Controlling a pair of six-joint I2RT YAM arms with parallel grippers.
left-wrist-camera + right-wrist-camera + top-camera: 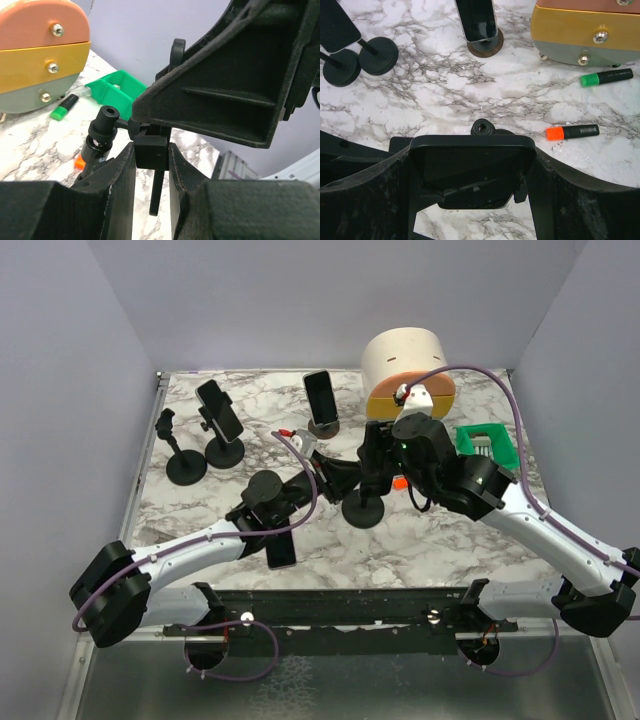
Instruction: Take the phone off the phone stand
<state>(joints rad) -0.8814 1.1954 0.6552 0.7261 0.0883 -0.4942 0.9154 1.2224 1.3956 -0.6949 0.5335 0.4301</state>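
Note:
The phone [470,165], in a black case, sits on the black phone stand [363,508] at mid table. My right gripper [471,159] spans its width, a finger pressed against each side edge. The stand's round knob [481,128] shows just past the phone's top edge. My left gripper [151,150] comes in from the left and is shut on the stand's small black clamp block [150,142], beside the ball joint [105,120]. In the top view the two grippers [335,475] [375,455] meet above the stand's base.
Two other phones on stands [220,412] [320,398] and a bare stand [180,455] are at the back left. A loose phone [281,550] lies near the left arm. A drawer unit [405,375], green bin [485,445], orange marker [572,132] and green marker [606,77] lie right.

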